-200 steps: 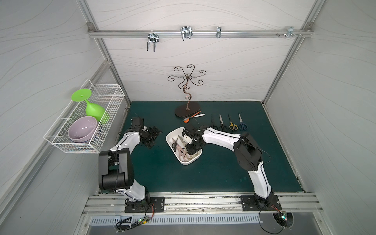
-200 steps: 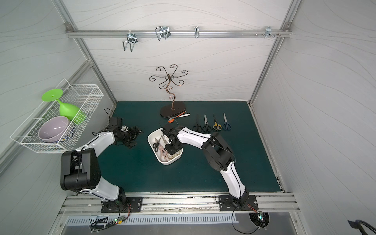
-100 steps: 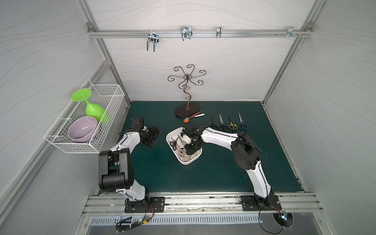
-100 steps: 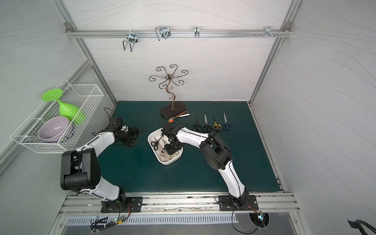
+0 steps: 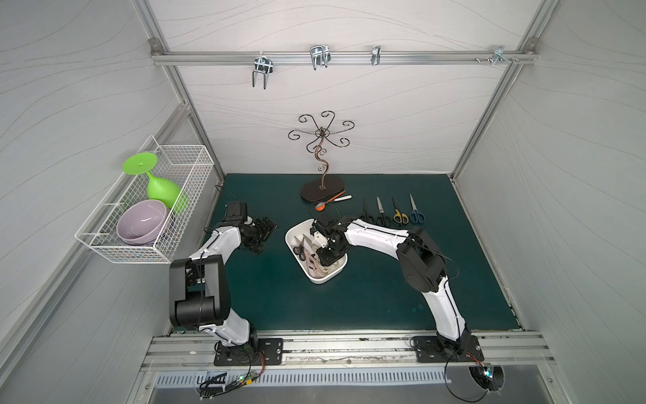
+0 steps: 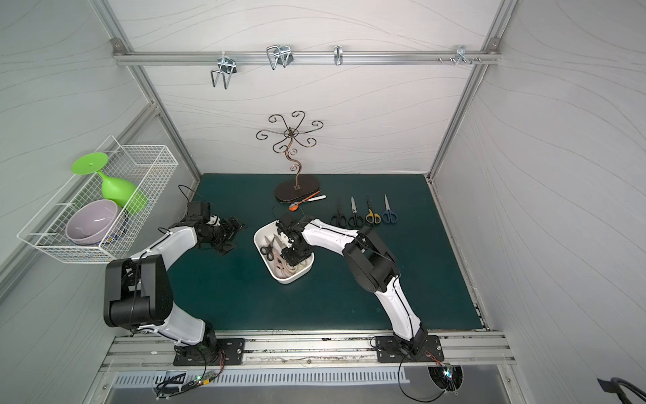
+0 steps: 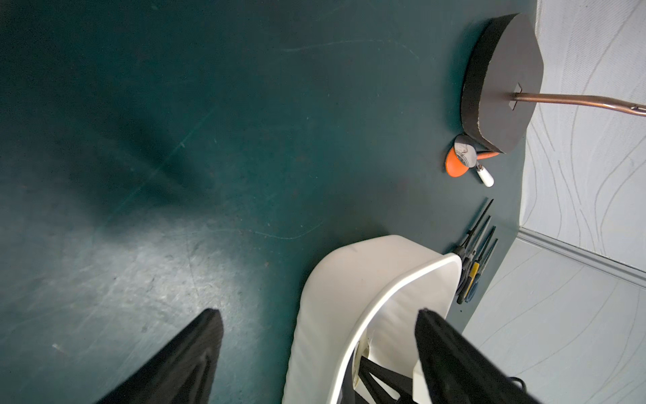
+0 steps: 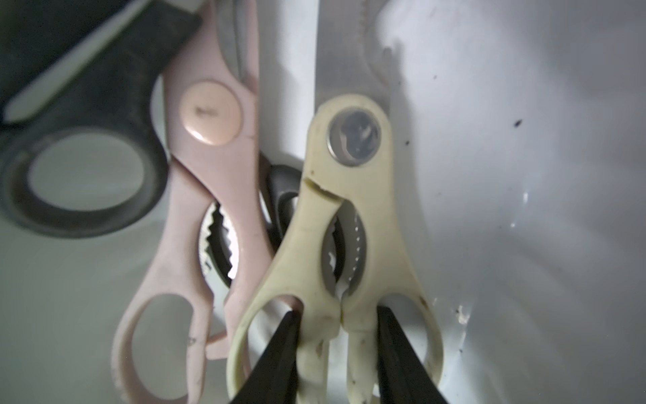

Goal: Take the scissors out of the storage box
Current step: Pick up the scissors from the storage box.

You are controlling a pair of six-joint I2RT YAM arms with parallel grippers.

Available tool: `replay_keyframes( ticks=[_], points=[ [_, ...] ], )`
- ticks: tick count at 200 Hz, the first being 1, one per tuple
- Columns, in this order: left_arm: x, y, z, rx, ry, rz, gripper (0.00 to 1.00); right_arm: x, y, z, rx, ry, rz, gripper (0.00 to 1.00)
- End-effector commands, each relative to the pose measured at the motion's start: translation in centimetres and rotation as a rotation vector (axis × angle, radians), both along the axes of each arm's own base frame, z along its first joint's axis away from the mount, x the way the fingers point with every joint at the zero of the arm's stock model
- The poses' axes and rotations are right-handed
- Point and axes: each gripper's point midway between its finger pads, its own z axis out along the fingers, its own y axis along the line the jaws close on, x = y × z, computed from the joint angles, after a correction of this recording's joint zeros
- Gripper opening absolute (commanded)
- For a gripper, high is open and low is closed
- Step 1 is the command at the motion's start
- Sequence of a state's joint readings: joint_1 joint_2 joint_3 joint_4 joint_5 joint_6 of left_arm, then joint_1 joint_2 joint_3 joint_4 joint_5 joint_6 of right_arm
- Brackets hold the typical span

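Cream shears (image 8: 314, 224): right arm (image 5: 377, 238) reaches into storage box (image 5: 328, 278), jaws pinching handles (left jaws wide).

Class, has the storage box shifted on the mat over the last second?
No. The storage box keeps the same gap from the dark stand base.

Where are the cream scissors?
Right wrist view: the cream scissors lie in the storage box beside the pink shears, right end effector pinching their handles.

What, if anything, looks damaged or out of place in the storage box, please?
The cream shears in the storage box look undamaged: the line near the pivot is just the seam between the handles. Dark specks dot the box's white wall.
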State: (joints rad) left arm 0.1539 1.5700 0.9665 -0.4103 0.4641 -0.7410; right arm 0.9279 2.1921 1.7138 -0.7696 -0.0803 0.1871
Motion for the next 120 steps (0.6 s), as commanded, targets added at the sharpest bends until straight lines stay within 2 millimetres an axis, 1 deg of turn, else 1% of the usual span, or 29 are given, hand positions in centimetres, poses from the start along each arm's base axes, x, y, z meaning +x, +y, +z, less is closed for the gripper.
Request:
replay_keyframes(
  ticks=[1,18,41,79,120],
  points=[
    [0.3,0.0,-0.1,-0.007,-0.009,0.002,0.91,-0.2,-1.5,1.4,-0.058,0.006,-0.03,0.17],
    [0.3,0.0,-0.1,-0.01,-0.008,0.003,0.91,-0.1,-1.6,2.6,-0.049,0.015,-0.042,0.17],
    [0.4,0.0,-0.1,-0.013,-0.009,0.004,0.91,0.2,-1.3,4.1,-0.012,0.017,-0.046,0.17],
    [0.3,0.0,-0.1,-0.01,-0.01,0.004,0.91,0.5,-0.6,6.0,0.033,0.021,-0.055,0.17],
    [0.4,0.0,0.0,-0.011,-0.013,0.004,0.91,0.4,-0.6,7.8,0.06,0.008,-0.056,0.16]
  ],
)
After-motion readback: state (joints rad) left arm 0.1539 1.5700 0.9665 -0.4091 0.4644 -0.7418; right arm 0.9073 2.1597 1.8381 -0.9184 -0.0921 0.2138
